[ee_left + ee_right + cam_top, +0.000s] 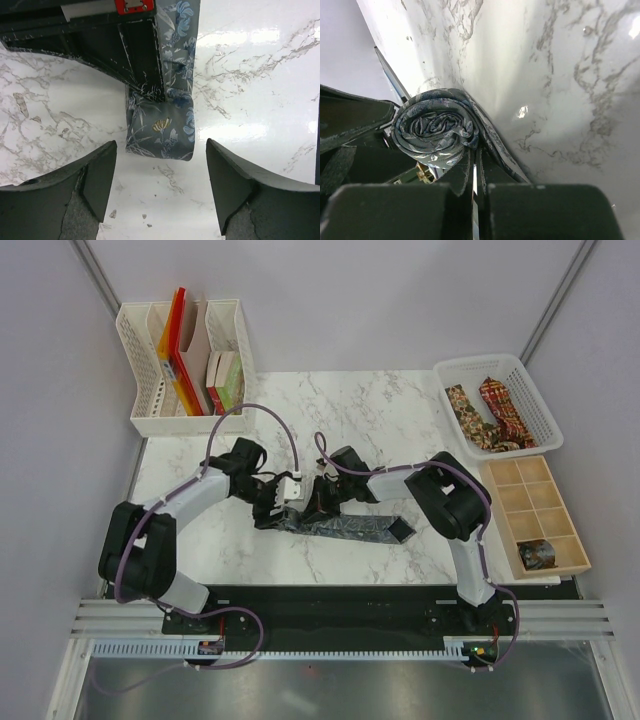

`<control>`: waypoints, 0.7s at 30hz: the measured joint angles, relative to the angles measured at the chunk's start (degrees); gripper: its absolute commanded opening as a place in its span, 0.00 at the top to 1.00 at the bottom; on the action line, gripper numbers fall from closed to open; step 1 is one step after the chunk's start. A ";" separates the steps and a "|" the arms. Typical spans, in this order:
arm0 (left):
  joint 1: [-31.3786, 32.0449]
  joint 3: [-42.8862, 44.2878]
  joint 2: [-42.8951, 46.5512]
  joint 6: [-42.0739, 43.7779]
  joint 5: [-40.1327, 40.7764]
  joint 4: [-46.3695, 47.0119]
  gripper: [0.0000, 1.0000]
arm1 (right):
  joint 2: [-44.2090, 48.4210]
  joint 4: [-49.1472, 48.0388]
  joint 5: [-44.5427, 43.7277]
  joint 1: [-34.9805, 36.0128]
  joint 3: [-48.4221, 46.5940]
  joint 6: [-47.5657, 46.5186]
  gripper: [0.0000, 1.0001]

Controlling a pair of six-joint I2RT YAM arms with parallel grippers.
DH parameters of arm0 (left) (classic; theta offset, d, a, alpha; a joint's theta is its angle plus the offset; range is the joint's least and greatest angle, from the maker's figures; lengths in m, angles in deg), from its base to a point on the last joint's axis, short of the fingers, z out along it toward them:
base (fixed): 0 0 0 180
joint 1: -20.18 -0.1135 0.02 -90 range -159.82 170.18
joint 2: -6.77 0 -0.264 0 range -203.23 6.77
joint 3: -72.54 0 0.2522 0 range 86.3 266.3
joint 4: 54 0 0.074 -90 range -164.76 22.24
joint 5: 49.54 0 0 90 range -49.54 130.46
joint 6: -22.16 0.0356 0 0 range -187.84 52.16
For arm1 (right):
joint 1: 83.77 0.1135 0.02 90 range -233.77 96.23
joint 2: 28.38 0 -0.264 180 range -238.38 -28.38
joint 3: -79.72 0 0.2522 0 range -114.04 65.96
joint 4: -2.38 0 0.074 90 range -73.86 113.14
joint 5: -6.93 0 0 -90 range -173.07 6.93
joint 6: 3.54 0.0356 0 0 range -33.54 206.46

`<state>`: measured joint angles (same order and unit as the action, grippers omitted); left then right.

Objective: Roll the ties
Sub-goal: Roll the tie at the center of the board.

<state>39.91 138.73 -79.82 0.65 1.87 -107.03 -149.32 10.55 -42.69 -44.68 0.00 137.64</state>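
A dark grey-green tie (350, 528) lies across the marble table in front of the arms, its left end wound into a roll (160, 132) (435, 130). My left gripper (275, 512) (161, 145) stands open, one finger on each side just short of the roll, touching nothing. The right gripper (322, 502) (476, 160) is shut, with a pinch of the tie between its fingers. Its tips rest against the roll, and the flat strip of tie runs off beside them. A brown-gold tie (462, 410) and a red tie (505, 408) lie loose in the white basket (540, 405).
A wooden compartment box (515, 478) at the right edge holds a rolled tie (537, 554) in a near compartment. A white file rack (140, 350) with coloured books and folders stands at the back left. Grey walls close in both sides.
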 measured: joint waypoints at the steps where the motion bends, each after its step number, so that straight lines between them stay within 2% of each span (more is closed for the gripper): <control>1: 0.02 0.00 0.31 0.00 -0.66 0.07 0.20 | 0.00 -0.02 0.04 0.00 0.00 -0.09 1.00; 7: 1.03 -0.02 -0.92 0.59 -0.90 0.46 0.15 | -0.24 -0.46 0.70 -0.17 0.00 -0.59 1.00; 10: 1.97 -0.02 -2.19 1.44 -0.42 0.52 0.25 | -0.31 -0.61 0.85 -0.22 0.00 -1.03 1.00; 11: 2.21 -0.02 -2.56 1.64 -0.26 0.57 0.31 | -0.31 -0.66 0.87 -0.22 0.00 -1.14 1.00; 14: 2.71 0.00 -2.91 1.97 0.44 0.94 0.43 | -0.42 -0.92 1.05 -0.22 0.00 -1.51 1.00; 21: 6.38 0.35 -2.82 -0.26 3.28 2.21 0.48 | -1.79 -1.38 3.02 -0.59 -1.14 -1.40 1.00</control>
<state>46.29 139.08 -82.64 0.39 5.15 -104.82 -151.11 9.18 -39.67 -45.27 -1.13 136.24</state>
